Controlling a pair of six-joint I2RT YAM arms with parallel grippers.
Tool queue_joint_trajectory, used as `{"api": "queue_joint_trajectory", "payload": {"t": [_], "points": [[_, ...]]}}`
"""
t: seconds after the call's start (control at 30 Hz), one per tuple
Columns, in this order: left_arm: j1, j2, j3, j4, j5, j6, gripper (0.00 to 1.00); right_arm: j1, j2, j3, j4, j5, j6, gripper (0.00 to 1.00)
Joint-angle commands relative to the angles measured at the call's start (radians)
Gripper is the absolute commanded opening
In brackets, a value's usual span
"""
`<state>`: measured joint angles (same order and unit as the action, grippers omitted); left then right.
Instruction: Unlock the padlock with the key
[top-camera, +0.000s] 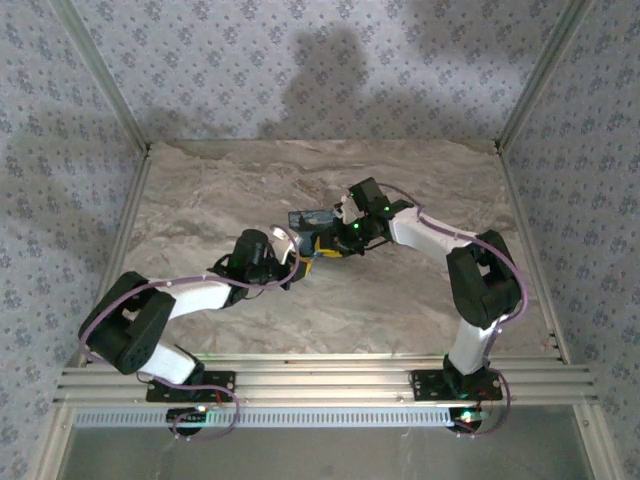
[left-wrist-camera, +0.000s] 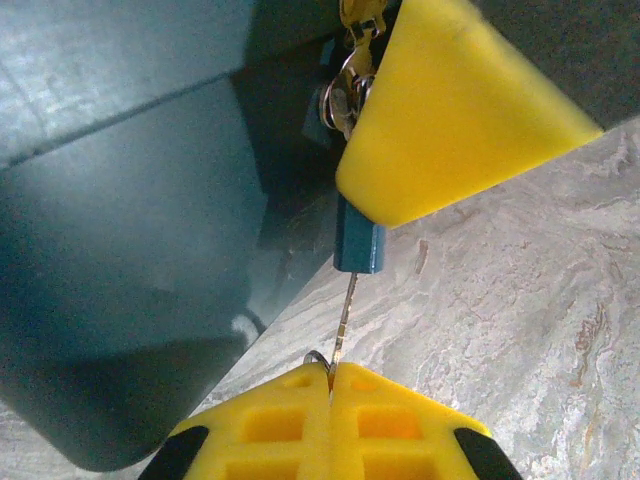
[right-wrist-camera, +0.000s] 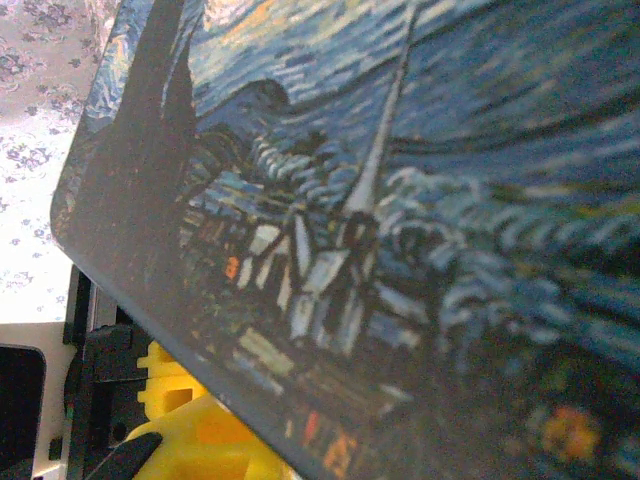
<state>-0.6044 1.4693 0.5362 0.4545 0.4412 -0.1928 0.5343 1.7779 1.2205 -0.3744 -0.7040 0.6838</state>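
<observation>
— What is nearest, at the left gripper?
— Its yellow fingers are pressed fully together on a slender dark metal key, which points away from them.
— And the tip?
— It meets the end of the blocky blue padlock beside the box with the swirling starry-night print. I can't tell whether it is inside.
— What holds the padlock?
— The right gripper, closed narrowly on its body, held over the middle of the beige marble-patterned table.
— Beyond that?
— Grey floral-patterned walls.
</observation>
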Motion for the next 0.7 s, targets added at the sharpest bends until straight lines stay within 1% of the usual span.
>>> {"api": "queue_joint_trajectory", "payload": {"t": [0.0,0.37,0.53,0.67], "points": [[0.001,0.008,0.022,0.039,0.028,-0.005,0.00,-0.001,-0.035,0.002,0.025,-0.032,0.002,0.00],[0.002,0.028,0.033,0.042,0.027,-0.023,0.00,0.012,-0.038,0.004,0.034,-0.036,0.016,0.00],[0.001,0.025,0.029,0.067,0.017,-0.047,0.00,0.015,-0.043,0.002,0.037,-0.038,0.020,0.00],[0.001,0.019,0.028,0.095,0.032,-0.077,0.00,0.019,-0.043,-0.004,0.038,-0.037,0.022,0.00]]}}
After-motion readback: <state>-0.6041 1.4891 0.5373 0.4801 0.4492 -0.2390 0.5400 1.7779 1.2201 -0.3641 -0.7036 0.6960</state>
